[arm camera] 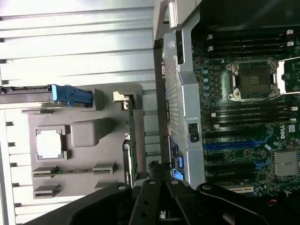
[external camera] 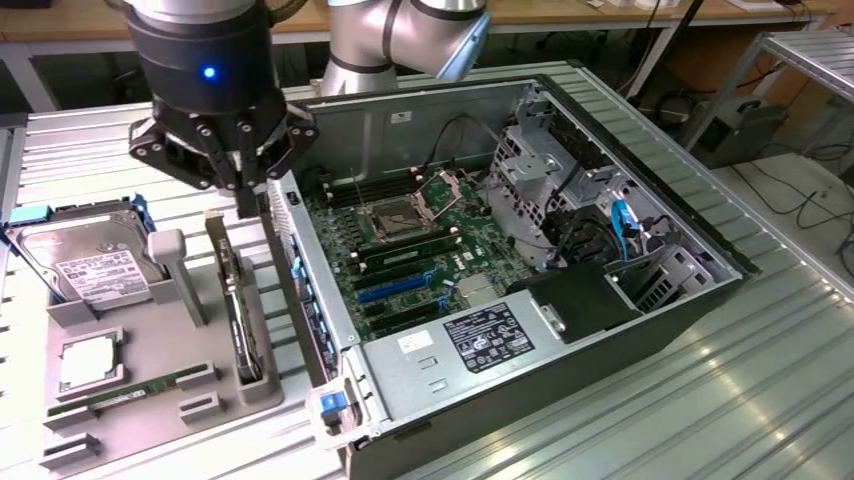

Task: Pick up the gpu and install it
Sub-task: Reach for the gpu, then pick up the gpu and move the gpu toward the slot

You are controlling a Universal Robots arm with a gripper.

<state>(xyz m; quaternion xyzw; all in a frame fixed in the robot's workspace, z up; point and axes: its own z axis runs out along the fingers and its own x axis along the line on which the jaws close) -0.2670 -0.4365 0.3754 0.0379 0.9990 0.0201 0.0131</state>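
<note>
The gpu (external camera: 235,300) stands on edge in a slot of the grey holder (external camera: 140,345), dark and thin with a silvery bracket along its top. In the wrist view the gpu (arm camera: 132,140) shows edge-on, between the holder's blocks and the case wall. My gripper (external camera: 250,188) hangs above the gpu's far end, slightly toward the computer case. Its fingers are shut, with nothing between them. The gripper (arm camera: 161,190) sits a little off the card's line, on the case's side.
The open computer case (external camera: 534,380) lies on the exterior view's right, its motherboard (external camera: 414,240) and blue slot (external camera: 398,288) exposed. On the holder are a silver hard drive (external camera: 83,265), a processor (external camera: 91,362) and a green memory stick (external camera: 134,392). The case's rear wall (arm camera: 185,108) stands close beside the gpu.
</note>
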